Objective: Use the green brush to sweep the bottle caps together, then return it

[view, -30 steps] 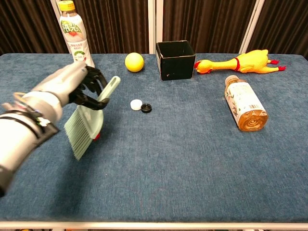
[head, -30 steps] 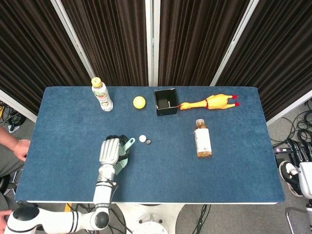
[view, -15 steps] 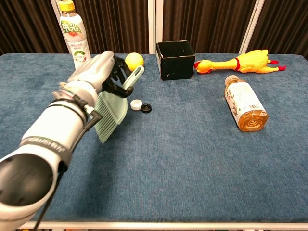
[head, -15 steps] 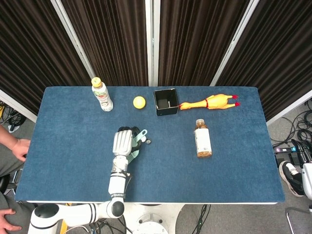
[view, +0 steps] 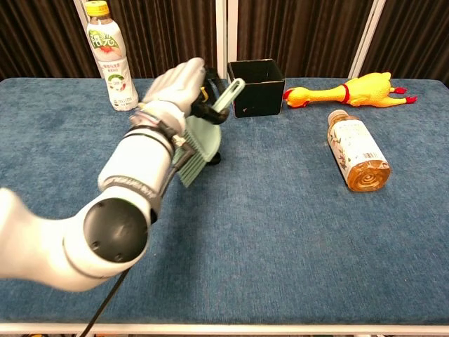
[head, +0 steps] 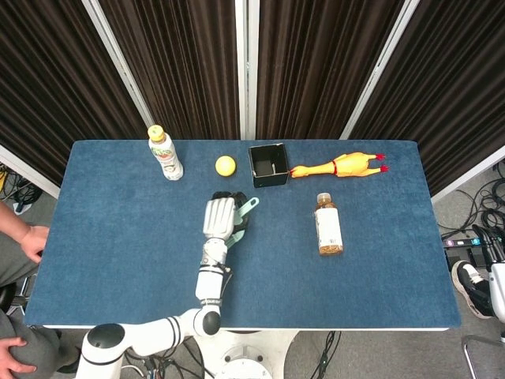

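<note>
My left hand [head: 220, 218] grips the pale green brush [head: 245, 208] and holds it over the middle of the blue table [head: 110, 245]. In the chest view the left hand [view: 178, 86] is up close. The brush's handle [view: 229, 95] points toward the black box, and its bristles [view: 196, 149] hang down toward the cloth. The bottle caps lie behind the brush and arm. Only a dark sliver of the black cap [view: 217, 157] shows at the bristles' right edge. The white cap is hidden in both views. Only the head view shows my right hand, at its right edge.
An upright tea bottle [head: 165, 154] stands at the back left, with a yellow ball [head: 226, 165] beside it. The open black box [view: 257, 87] sits just behind the brush. A rubber chicken [view: 351, 90] and a lying amber bottle [view: 356, 151] occupy the right side.
My left hand has carried the brush rightward and further back across the table. It now covers the spot where the white and black caps lay in plain sight.
</note>
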`<control>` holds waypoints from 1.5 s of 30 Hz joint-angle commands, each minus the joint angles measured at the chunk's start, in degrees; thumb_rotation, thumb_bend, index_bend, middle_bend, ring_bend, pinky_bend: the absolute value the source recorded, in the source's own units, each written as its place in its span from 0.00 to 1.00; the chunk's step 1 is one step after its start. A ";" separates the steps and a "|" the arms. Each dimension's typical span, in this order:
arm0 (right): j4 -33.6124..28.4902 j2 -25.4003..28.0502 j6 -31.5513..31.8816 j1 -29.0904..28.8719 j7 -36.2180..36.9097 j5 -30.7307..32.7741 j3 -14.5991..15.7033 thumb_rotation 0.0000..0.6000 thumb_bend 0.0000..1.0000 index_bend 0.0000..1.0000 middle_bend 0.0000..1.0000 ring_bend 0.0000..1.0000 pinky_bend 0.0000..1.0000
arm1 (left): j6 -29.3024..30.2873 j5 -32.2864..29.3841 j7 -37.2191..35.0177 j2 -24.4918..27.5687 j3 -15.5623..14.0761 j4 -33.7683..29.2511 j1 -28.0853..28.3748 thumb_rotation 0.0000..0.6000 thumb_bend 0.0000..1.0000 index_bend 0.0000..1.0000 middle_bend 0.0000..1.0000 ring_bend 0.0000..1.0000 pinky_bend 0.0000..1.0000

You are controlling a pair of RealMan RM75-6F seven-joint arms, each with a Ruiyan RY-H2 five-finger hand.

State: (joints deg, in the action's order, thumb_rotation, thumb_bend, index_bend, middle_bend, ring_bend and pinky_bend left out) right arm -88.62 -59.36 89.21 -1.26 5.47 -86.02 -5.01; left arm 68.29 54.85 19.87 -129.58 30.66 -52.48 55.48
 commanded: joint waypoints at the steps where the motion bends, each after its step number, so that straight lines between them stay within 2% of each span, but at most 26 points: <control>1: -0.01 0.07 0.13 0.11 0.03 0.07 -0.02 1.00 0.30 0.00 0.13 0.00 0.00 | -1.00 -1.47 -0.91 -0.42 0.68 2.03 2.39 1.00 0.41 0.48 0.51 0.34 0.25; 7: 0.02 0.07 0.19 0.19 0.22 0.17 -0.06 1.00 0.30 0.00 0.13 0.00 0.00 | -0.56 -3.28 -1.17 -0.42 0.45 3.69 4.63 1.00 0.41 0.48 0.51 0.34 0.25; 11: 0.13 0.12 0.50 0.36 0.40 0.17 -0.12 1.00 0.30 0.00 0.13 0.00 0.00 | 0.70 -1.41 -1.60 1.69 -1.33 1.30 2.02 1.00 0.41 0.48 0.50 0.34 0.25; 15: 0.35 -0.19 0.25 0.09 0.69 -0.12 -0.11 1.00 0.30 0.00 0.13 0.00 0.00 | 2.57 2.83 -0.79 9.41 -6.35 -6.25 -3.71 1.00 0.41 0.48 0.50 0.34 0.25; 19: 0.57 -0.94 -0.07 -0.53 0.87 -0.86 -0.13 1.00 0.30 0.00 0.13 0.00 0.00 | -0.58 5.26 1.82 20.87 -11.52 -17.28 -8.32 1.00 0.41 0.47 0.49 0.34 0.25; 21: 0.73 -1.24 -0.24 -0.87 1.00 -1.33 -0.10 1.00 0.30 0.00 0.13 0.00 0.00 | -3.32 7.83 1.68 27.19 -14.85 -21.89 -9.87 1.00 0.41 0.46 0.49 0.34 0.25; 24: 0.81 -1.48 -0.27 -1.14 0.95 -1.74 -0.08 1.00 0.30 0.00 0.13 0.00 0.00 | -9.00 11.58 0.53 34.82 -19.55 -25.39 -10.51 1.00 0.41 0.46 0.48 0.32 0.24; 26: 0.84 -1.64 -0.29 -1.26 0.73 -1.89 -0.06 1.00 0.30 0.00 0.13 0.00 0.00 | -13.38 12.57 1.38 38.98 -22.08 -26.60 -10.05 1.00 0.41 0.46 0.48 0.31 0.24; 28: 0.79 -1.80 -0.28 -1.33 0.55 -2.03 -0.02 1.00 0.30 0.00 0.13 0.00 0.00 | -16.66 13.23 0.44 41.56 -23.34 -27.55 -9.52 1.00 0.41 0.46 0.47 0.31 0.23; 34: 0.50 -1.76 0.35 -0.86 0.32 -1.91 0.16 1.00 0.30 0.00 0.13 0.00 0.00 | -21.94 13.91 -1.55 42.90 -25.96 -26.10 -8.93 1.00 0.41 0.45 0.47 0.31 0.23; 40: 0.16 -1.67 0.52 -0.61 0.04 -1.82 0.32 1.00 0.30 0.00 0.13 0.00 0.00 | -23.23 12.22 -1.90 39.91 -25.95 -23.19 -8.67 1.00 0.40 0.42 0.44 0.30 0.23; 43: 0.02 -1.58 0.59 -0.56 -0.02 -1.83 0.34 1.00 0.30 0.00 0.13 0.00 0.00 | -23.49 10.41 -1.15 39.01 -25.62 -23.17 -8.62 1.00 0.30 0.33 0.34 0.23 0.23; 45: 0.00 -1.53 0.56 -0.54 0.06 -1.66 0.28 1.00 0.30 0.00 0.13 0.00 0.00 | -22.95 9.06 -0.28 38.60 -25.35 -23.65 -8.82 1.00 0.19 0.20 0.24 0.16 0.23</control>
State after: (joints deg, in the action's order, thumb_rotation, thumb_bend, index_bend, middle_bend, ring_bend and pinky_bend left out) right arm -88.61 -60.91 89.80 -1.80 5.50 -87.73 -4.71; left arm 45.07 64.82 18.92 -90.52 5.05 -75.83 46.77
